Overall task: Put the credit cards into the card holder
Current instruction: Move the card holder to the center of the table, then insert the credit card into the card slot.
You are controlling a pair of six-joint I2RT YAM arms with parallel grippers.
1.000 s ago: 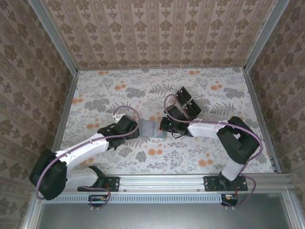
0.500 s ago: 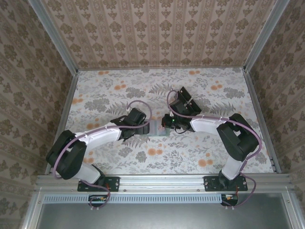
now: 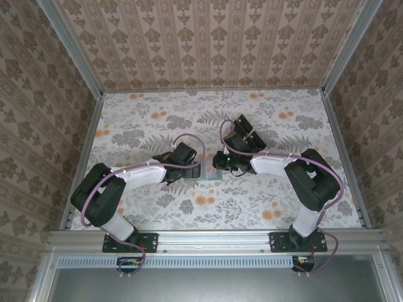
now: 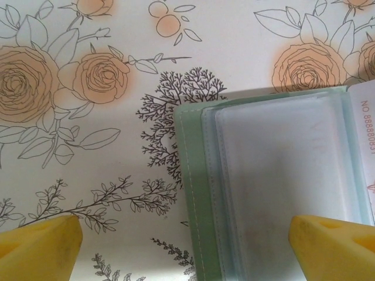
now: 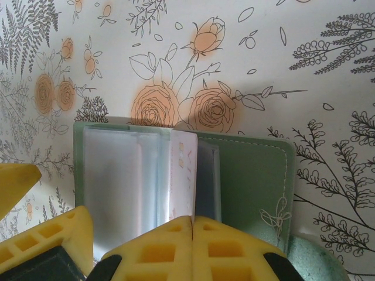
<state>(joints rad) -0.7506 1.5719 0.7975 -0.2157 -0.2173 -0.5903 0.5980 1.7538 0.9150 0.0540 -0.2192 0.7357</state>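
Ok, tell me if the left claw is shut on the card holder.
No, the left claw is wide open, its yellow fingers straddling the card holder's green edge.

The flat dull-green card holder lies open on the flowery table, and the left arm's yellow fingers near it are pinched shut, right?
Not quite. The left gripper has its yellow fingers wide apart, not pinched shut; the left wrist view shows it. The dull-green card holder does lie open on the flowery table.

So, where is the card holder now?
In the top view the flat dull-green rectangular card holder lies open mid-table, between the left hand and the right hand, which pinches a whitish card.
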